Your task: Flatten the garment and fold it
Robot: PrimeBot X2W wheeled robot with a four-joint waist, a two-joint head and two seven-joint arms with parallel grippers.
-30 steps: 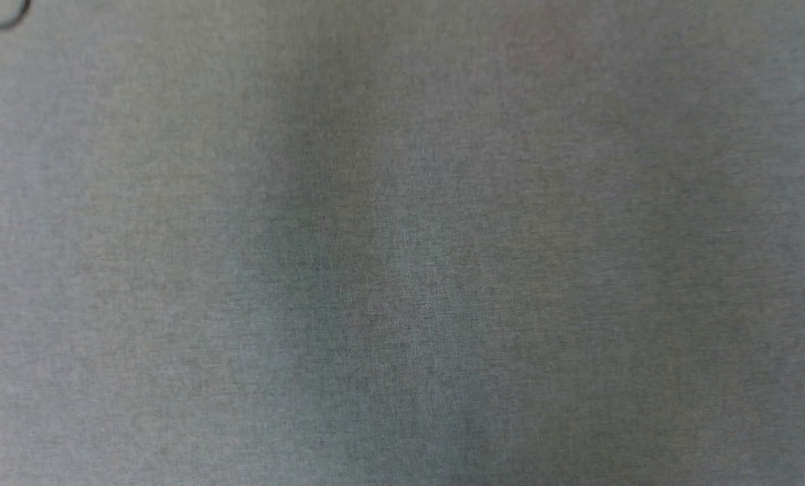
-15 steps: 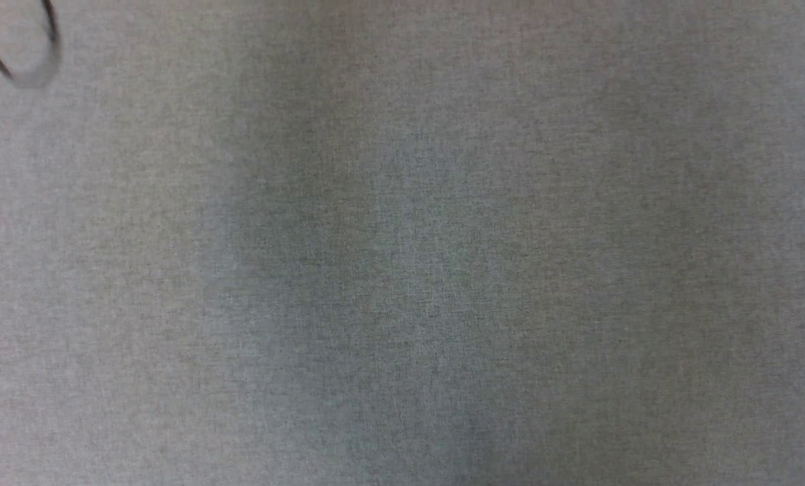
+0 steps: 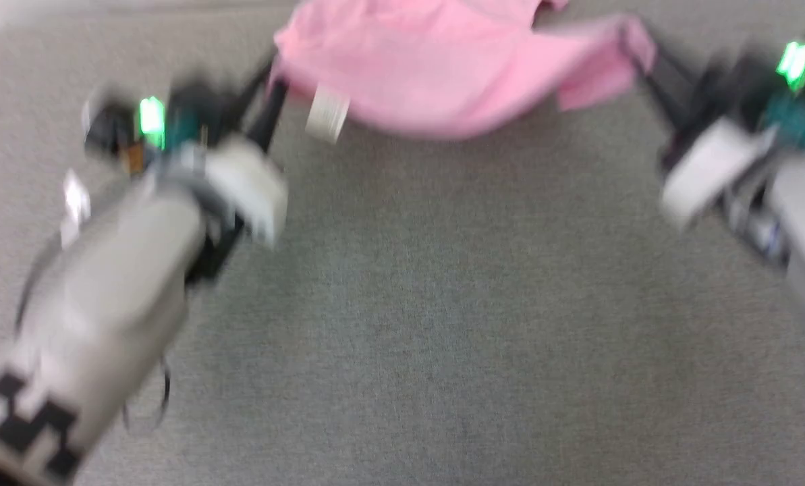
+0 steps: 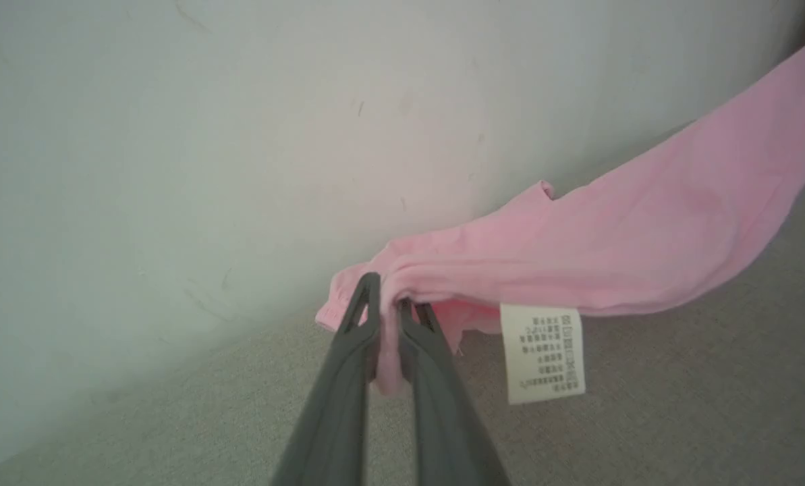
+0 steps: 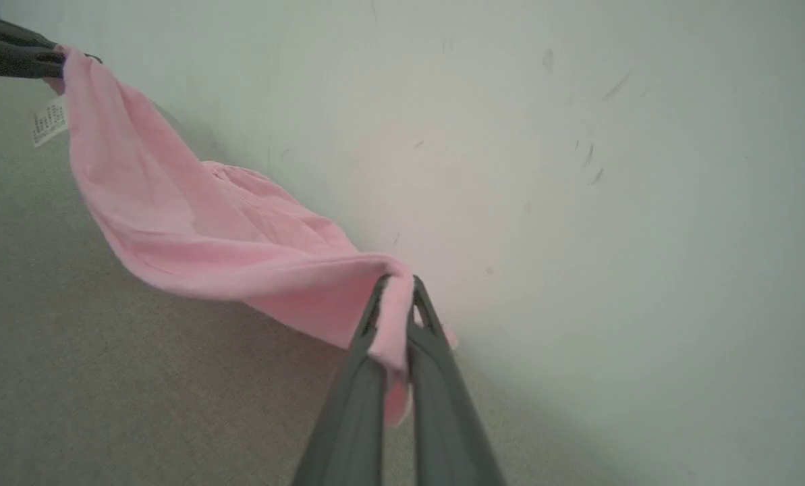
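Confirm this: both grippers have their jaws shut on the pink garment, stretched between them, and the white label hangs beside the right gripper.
Not quite. The white label hangs beside the left gripper, not the right gripper; the left wrist view shows it. Both do have their jaws shut on the pink garment, stretched between them.

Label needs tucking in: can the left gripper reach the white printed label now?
Probably not: the left gripper is shut on the thin light-pink cloth garment, the white printed label dangling beside it.
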